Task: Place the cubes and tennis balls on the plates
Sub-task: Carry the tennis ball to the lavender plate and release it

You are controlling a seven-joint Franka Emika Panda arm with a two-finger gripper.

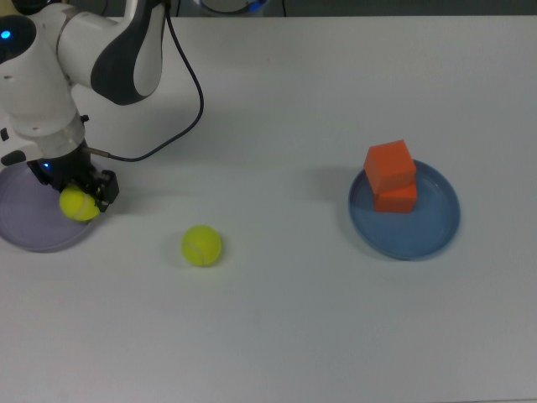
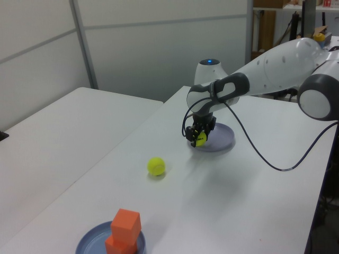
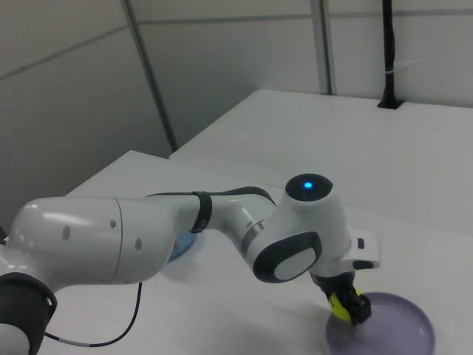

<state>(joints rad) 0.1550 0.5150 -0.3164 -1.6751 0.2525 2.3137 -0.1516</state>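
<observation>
Two fuzzy round tennis balls: the free ball (image 1: pixel 201 245) lies on the white tabletop (image 1: pixel 294 319), and the held ball (image 1: pixel 78 204) is clamped in the claw (image 1: pixel 81 200) over the rim of the shallow lavender plate (image 1: pixel 33 235). Two matte orange cubes (image 1: pixel 390 176) sit stacked on the round blue plate (image 1: pixel 419 235). The white arm (image 2: pixel 275 69) bends downward, claw pointing down.

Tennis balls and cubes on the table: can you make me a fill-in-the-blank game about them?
1. The gripper holds one tennis ball over the ____ plate.
2. The other tennis ball lies on the ____.
3. Both orange cubes sit on the blue plate, one ____ the other.

Missing words: purple; table; on top of
</observation>
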